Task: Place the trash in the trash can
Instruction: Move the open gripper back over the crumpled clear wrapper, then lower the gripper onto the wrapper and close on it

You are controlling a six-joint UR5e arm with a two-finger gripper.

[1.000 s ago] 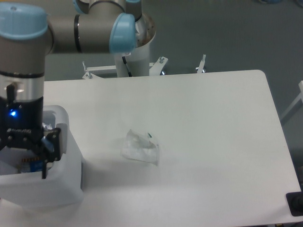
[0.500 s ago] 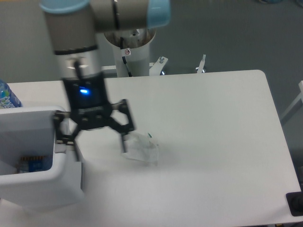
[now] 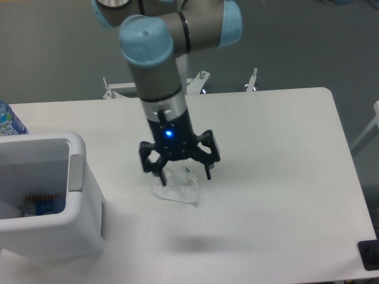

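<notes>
Wrapper (image 3: 176, 188) lay mid-frame on the tabletop (image 3: 272, 154); your gripper (image 3: 184, 174), jaws spread wide, had shifted right from beside the trash can (image 3: 77, 177) to directly over it. Crushed bottle (image 3: 37, 206) sat in the can.

Gripper (image 3: 185, 174) moved from trash can (image 3: 77, 177) to above wrapper (image 3: 176, 188), spread wide.

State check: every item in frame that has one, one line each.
gripper: jaws open, above the wrapper
wrapper: crumpled, flat on the table, not gripped
crushed bottle: inside the trash can
trash can: upright, no lid
blue-label bottle: behind the can, mostly out of frame
</notes>
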